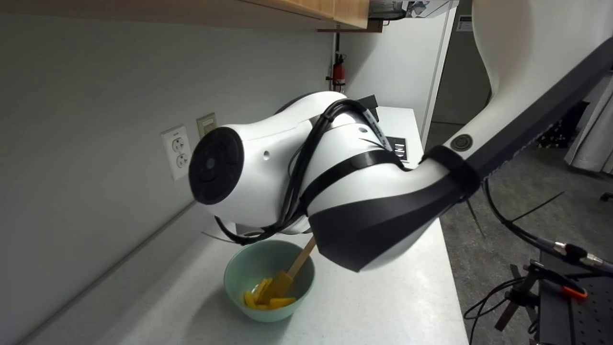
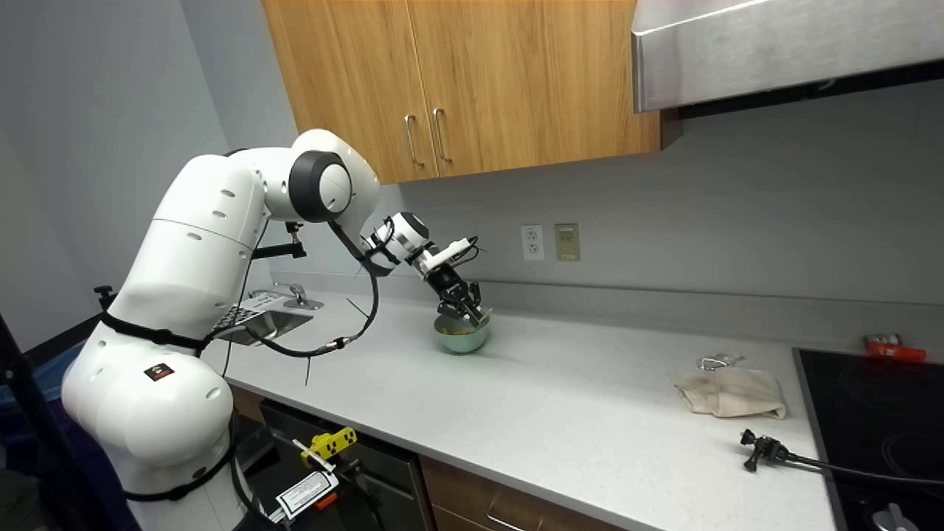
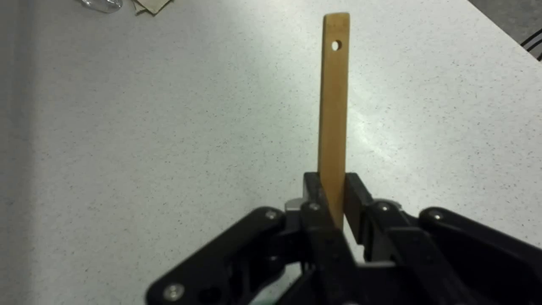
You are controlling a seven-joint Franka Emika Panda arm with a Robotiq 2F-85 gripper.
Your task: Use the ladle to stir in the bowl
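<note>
In an exterior view the ladle's flat yellow-orange head [image 1: 278, 286] rests down inside the pale green bowl [image 1: 268, 314], among several yellow pieces [image 1: 258, 293]. Its handle slants up from there and passes behind the arm, which hides the gripper in that view. The wrist view shows the upper handle of the ladle [image 3: 334, 97], with a hole near its end, pinched between both finger pads of my gripper [image 3: 333, 180]. From farther off, the gripper [image 2: 466, 304] is angled down right over the bowl [image 2: 463, 342]. Only a sliver of the bowl [image 3: 264, 301] shows in the wrist view.
The bowl stands on a white counter [image 2: 516, 413] near the back wall [image 1: 110, 143]. Wooden cabinets [image 2: 516, 81] hang above. Farther along lie a folded cloth [image 2: 730, 392], a black mount with a cable [image 2: 767, 450] and a cooktop [image 2: 877, 413]. A sink [image 2: 276, 321] is on the opposite side.
</note>
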